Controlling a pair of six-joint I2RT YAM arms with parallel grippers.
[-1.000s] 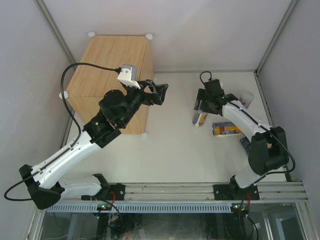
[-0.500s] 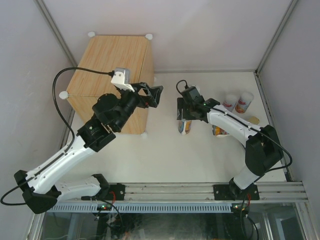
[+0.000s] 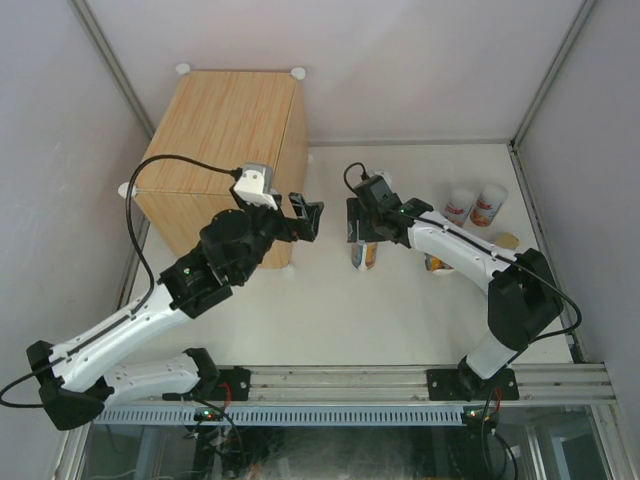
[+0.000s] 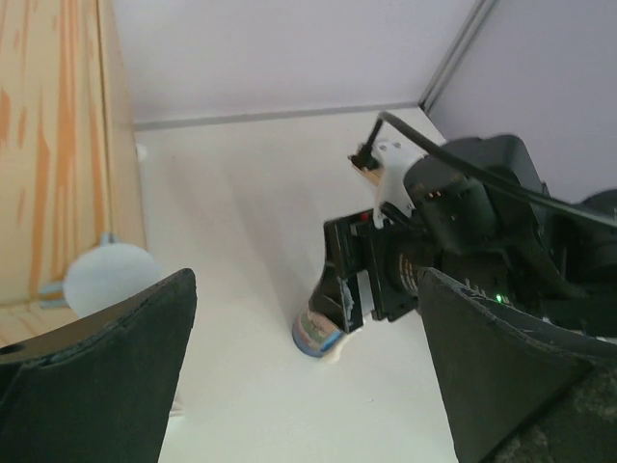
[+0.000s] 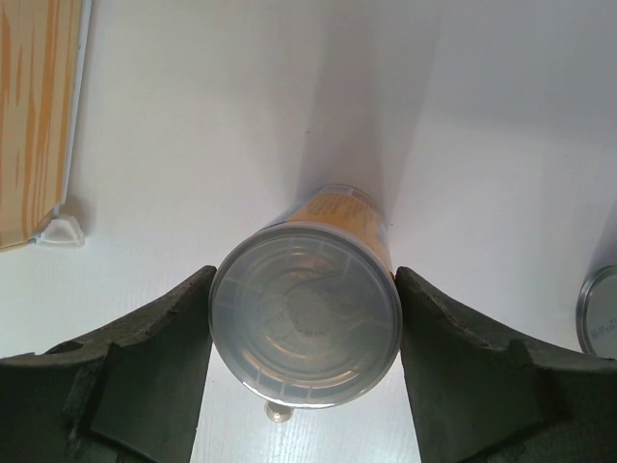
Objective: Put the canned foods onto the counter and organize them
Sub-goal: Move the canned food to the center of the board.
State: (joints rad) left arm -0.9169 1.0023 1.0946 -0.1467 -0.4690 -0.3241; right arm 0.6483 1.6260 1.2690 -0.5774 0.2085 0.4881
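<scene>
Right end effector [image 3: 362,232]: closed on a tall blue-orange cylinder [image 3: 364,255], with one dark finger [image 5: 145,376] against each side of the body just below its grey lid. In the right wrist view the cylinder [image 5: 307,318] fills the gap between the fingers completely. The left wrist view shows the same cylinder [image 4: 320,328] near upright with its base low at the bench [image 3: 420,310]; whether it actually touches the surface cannot be told. It stands mid-bench, off the counter [image 3: 225,130] and a short way to the right of that box's near right corner. Left end effector [image 3: 305,217]: jaws spread wide, nothing between them, held over the bench just beside the counter's near right corner and facing the held cylinder. The counter sits at the far left of the bench, with a white round knob [image 3: 297,73] at its far right corner; no can is seen on its top. Two short white-red cans [image 3: 475,205] stand upright side by side near the far right wall, well apart from the counter.
</scene>
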